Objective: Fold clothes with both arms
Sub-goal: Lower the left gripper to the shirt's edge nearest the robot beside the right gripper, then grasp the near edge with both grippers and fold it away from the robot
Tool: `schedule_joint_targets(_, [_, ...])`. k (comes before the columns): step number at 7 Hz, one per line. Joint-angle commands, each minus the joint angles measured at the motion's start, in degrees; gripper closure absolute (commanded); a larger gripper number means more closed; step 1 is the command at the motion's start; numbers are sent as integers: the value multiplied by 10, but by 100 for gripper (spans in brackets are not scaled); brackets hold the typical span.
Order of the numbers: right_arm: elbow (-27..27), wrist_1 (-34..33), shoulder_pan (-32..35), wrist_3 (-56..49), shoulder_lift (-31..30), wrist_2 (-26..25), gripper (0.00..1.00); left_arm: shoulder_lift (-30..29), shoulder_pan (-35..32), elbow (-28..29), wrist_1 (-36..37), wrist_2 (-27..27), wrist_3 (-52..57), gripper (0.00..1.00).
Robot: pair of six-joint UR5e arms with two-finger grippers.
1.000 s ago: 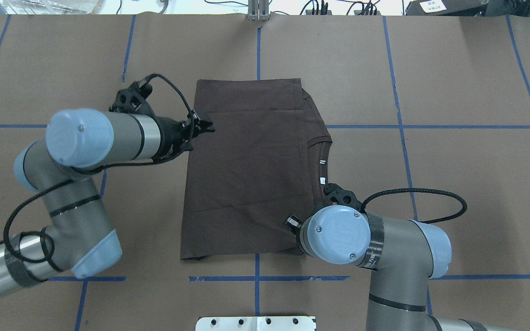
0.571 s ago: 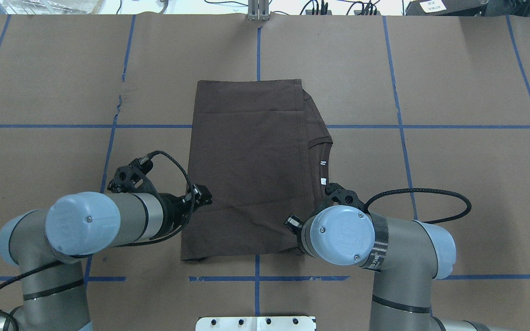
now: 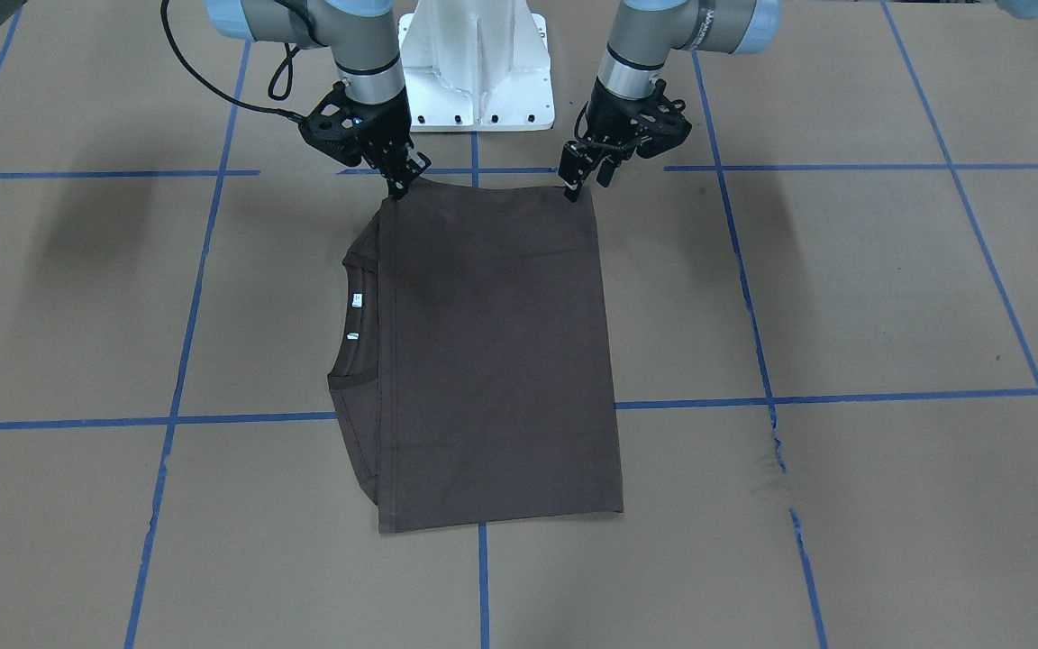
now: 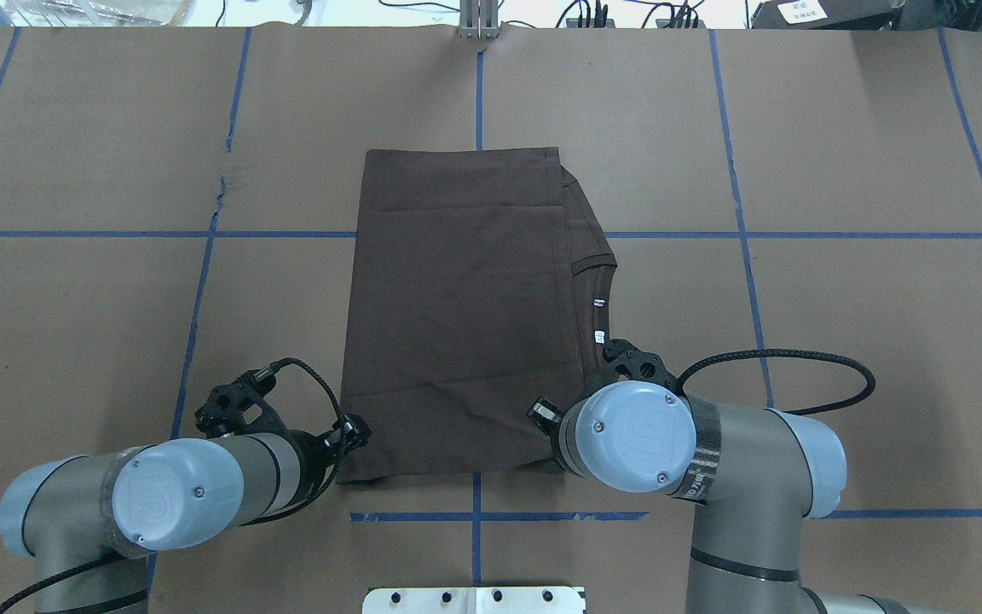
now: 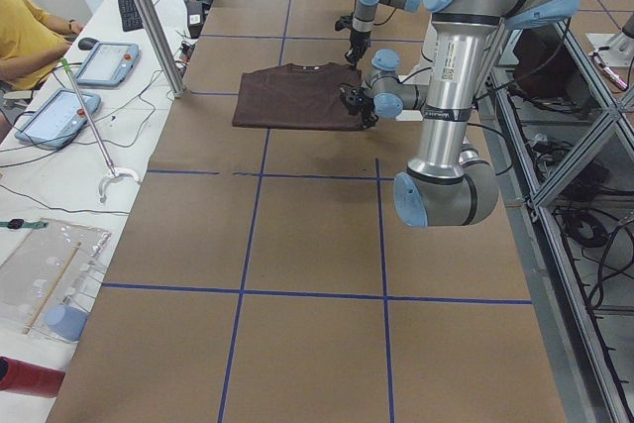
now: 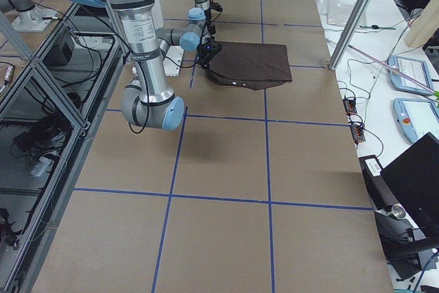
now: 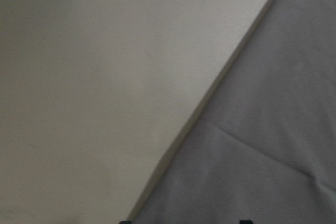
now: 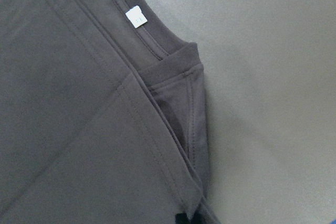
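Overhead exterior view, working up from the bottom edge: I see the white pedestal base (image 4: 474, 599) at lower centre, the left arm (image 4: 176, 490) at lower left and the right arm (image 4: 627, 435) at lower right. The left gripper (image 4: 355, 432) sits at the lower left corner of the dark brown T-shirt (image 4: 457, 315). In my left wrist view its two black fingertips (image 7: 244, 222) show well apart at the bottom edge, with the cloth's edge running up between them. Its jaws stand wide and are closed on nothing.

The right gripper (image 3: 402, 178) is hidden under its own wrist from overhead. In the front-facing view it is at the upper left corner of the shirt, jaws pinched together on the fabric there.

The T-shirt lies flat at the middle of the brown paper table (image 4: 840, 341), folded into a tall rectangle across a blue tape line (image 4: 696, 234). Its ribbed collar (image 4: 595, 269) and two white tags (image 4: 599, 301) peek out along the right side. Beyond it, at the top of the frame, cables (image 4: 585, 13) trail along the table's far edge.
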Motion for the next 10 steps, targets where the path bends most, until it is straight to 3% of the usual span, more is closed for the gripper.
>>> schedule_joint_targets(1, [0,0,0,0,0,-1,100,-4,11,5,1,1,-2,26])
schedule_joint_targets(3, [0,0,0,0,0,-1,100,-9,14,21,0,0,3,29])
schedule_joint_targets(6, [1,0,1,0,0,0,100,-8,15,24,1,0,5,50])
schedule_joint_targets(7, [1,0,1,0,0,0,100,-8,14,24,0,-1,4,66])
schedule_joint_targets(8, [1,0,1,0,0,0,100,-8,14,25,0,-1,3,91])
schedule_joint_targets(9, [1,0,0,0,2,1,100,-9,14,24,0,-1,4,100])
schedule_joint_targets(10, [1,0,0,0,0,1,100,-9,14,21,-1,-2,5,100])
